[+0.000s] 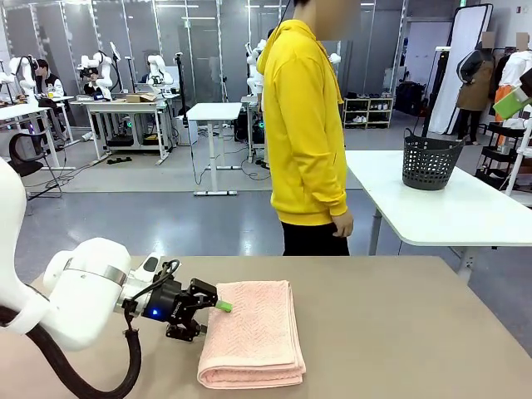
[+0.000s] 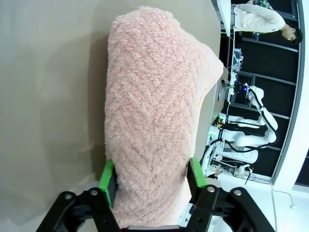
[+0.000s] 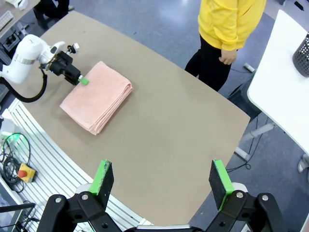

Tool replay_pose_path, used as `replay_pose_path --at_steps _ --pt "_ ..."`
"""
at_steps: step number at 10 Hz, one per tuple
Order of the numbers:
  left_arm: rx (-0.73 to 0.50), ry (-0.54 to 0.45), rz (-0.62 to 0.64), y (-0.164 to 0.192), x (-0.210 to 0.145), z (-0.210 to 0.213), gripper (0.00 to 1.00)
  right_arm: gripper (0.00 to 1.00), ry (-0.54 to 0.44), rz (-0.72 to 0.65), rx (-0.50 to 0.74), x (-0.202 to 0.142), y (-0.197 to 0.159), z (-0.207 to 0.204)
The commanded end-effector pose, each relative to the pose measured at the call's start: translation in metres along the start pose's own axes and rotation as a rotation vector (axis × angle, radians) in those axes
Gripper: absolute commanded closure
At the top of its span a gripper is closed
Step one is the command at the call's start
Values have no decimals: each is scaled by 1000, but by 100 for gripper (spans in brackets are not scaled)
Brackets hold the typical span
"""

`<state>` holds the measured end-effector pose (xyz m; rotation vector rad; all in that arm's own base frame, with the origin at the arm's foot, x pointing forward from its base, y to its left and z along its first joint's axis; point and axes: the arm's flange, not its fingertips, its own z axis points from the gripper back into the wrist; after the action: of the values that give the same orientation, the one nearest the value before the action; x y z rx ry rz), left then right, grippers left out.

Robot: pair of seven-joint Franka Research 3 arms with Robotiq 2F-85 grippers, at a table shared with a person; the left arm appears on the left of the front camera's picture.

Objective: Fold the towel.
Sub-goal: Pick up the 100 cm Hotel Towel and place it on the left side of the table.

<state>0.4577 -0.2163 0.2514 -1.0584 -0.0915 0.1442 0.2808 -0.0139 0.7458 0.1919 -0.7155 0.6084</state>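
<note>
fingers of the left gripper [image 2: 151, 180] clamp the folded towel [image 1: 253, 334] on the tan table [image 1: 399, 332]; right gripper [image 3: 161, 180] hangs wide apart above.

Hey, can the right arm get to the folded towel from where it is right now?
Probably yes: the right gripper hangs open above bare table, nothing between it and the towel, though the left gripper occupies one edge.

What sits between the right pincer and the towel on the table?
Nothing: bare tan table runs from the open right pincer up to the folded towel, as the right wrist view shows. The left pincer sits at the towel's far side.
</note>
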Motion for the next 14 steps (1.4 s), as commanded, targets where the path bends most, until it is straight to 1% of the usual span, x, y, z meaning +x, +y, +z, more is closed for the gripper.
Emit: replay_pose_path --at_steps 1,2,7,9,10,12,14 --pt "-20 -21 -5 0 4 -11 65 0 -4 -5 1 0 0 0" --pt "-17 -23 -3 0 4 -11 100 0 -4 -5 1 0 0 0" --pt "-23 -12 -7 -5 6 -4 100 0 -4 -5 1 0 0 0" --pt "-35 -17 -19 -4 5 9 100 0 -4 -5 1 0 0 0" --pt "-23 -3 -35 -7 5 20 100 0 -4 -5 1 0 0 0" --pt "-28 -38 -43 -13 8 61 100 0 -4 -5 1 0 0 0" --pt "-29 -7 -33 -9 13 107 100 0 -4 -5 1 0 0 0"
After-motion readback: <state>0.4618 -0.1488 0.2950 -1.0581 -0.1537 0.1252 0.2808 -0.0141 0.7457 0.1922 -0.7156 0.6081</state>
